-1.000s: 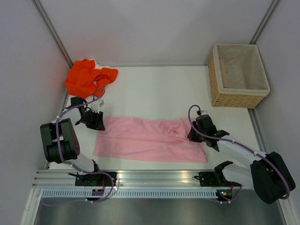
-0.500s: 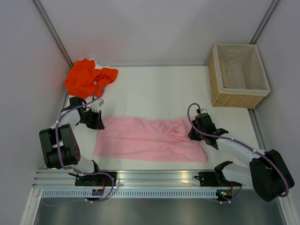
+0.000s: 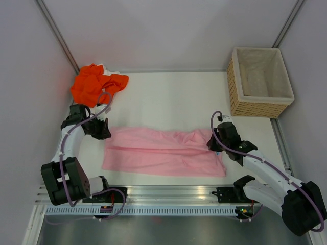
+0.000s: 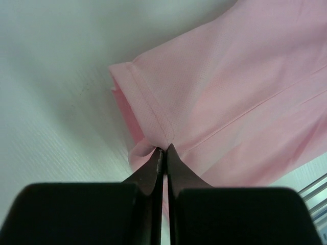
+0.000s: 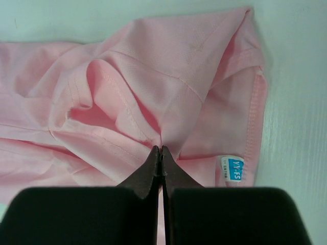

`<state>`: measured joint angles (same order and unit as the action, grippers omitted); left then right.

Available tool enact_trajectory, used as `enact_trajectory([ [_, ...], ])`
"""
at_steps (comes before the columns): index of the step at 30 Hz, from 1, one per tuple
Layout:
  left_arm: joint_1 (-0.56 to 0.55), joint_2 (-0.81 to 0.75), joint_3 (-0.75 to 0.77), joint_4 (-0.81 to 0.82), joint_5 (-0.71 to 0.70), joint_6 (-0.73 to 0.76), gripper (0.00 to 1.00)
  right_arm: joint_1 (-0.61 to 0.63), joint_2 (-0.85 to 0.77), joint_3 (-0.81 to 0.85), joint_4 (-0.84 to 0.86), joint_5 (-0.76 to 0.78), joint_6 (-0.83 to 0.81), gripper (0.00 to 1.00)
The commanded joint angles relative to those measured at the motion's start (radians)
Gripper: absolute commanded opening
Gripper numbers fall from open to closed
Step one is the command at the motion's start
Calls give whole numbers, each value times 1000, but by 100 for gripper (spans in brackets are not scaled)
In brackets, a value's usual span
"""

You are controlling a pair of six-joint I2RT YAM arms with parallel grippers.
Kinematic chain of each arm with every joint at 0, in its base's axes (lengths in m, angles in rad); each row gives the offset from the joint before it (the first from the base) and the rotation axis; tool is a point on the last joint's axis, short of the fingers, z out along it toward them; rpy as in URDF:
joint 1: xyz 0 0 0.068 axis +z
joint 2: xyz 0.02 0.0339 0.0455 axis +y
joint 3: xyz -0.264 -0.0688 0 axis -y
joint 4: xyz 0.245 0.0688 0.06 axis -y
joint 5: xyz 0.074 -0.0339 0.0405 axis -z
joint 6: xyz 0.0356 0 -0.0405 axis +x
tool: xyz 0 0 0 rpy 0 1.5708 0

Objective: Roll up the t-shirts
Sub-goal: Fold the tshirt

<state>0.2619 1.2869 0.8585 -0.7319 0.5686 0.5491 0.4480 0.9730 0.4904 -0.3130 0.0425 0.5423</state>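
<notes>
The left gripper [image 4: 162, 154] is pinching a small pleat of the pink t-shirt [image 3: 163, 152] just beside its stitched hem, at the cloth's 10 o'clock corner. The right gripper [image 5: 161, 153] is nipping a raised ridge at the 3 o'clock end, its fingers pressed together on the fabric near a small blue label [image 5: 234, 168]. The shirt is lying flat and long across the table [image 3: 168, 97] toward 6 o'clock. The orange t-shirt [image 3: 97, 84] is sitting crumpled at 10 o'clock, and the wicker basket [image 3: 258, 108] is standing at 2 o'clock. Judging by the paired grips, a fold or first turn of the roll is beginning. Doing it well probably means both ends rising and travelling together, so that the thin knit is stretching evenly instead of skewing. The right side is bunching into soft ridges and a hollow, and this may be thickening one end of any roll, so it looks worth drawing taut first. The cloth is showing a fine matte weave with doubled seams, limp and easily creased, while the table is looking smooth and faintly ribbed.
</notes>
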Motion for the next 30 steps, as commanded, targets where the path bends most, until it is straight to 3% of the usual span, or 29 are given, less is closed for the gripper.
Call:
enact_trajectory([
  [1, 7, -34, -22, -29, -36, 61, 2, 4, -16, -10, -47, -19, 8, 3],
  [3, 7, -15, -65, -12, -78, 75, 2, 4, -16, -21, -34, -35, 25, 14],
  [4, 7, -3, -76, -3, -87, 87, 2, 4, -13, -27, -32, -30, 39, 27],
  [7, 7, 41, -92, -3, -44, 100, 3, 4, -3, -4, -37, -13, 31, 37],
  [13, 7, 55, -76, 0, -6, 103, 8, 6, 49, 57, 24, -39, -33, 38],
  [17, 7, 58, -75, 2, -10, 100, 8, 15, 177, 108, 110, -85, -48, 40],
  [20, 7, 60, -76, 2, -19, 95, 8, 50, 314, 178, 141, -127, -27, 40],
  [30, 5, 60, -65, 6, -23, 86, 8, 84, 435, 171, 285, -104, 79, 47],
])
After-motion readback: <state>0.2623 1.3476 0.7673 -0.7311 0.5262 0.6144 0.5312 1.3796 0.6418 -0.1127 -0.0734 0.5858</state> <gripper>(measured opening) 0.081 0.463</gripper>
